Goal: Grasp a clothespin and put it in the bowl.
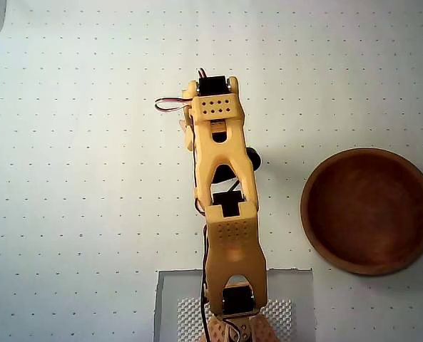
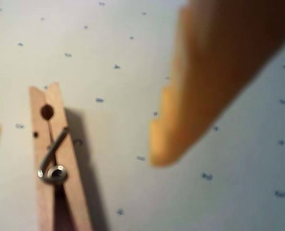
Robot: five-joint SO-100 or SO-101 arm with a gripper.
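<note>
The clothespin (image 2: 55, 168) lies flat on the white dotted table (image 2: 123, 57), seen close up in the wrist view, its metal spring (image 2: 53, 166) showing on the upper face and its length running up and down the picture. It sits between the two yellow fingers of the gripper (image 2: 72, 139), which is spread wide with nothing in its grasp: one blurred finger (image 2: 200, 96) stands to the right, apart from the pin, and the other only shows at the left edge. In the overhead view the arm (image 1: 225, 214) hides the pin. The bowl (image 1: 369, 211) rests on the table well to the right of the arm, and it holds nothing.
</note>
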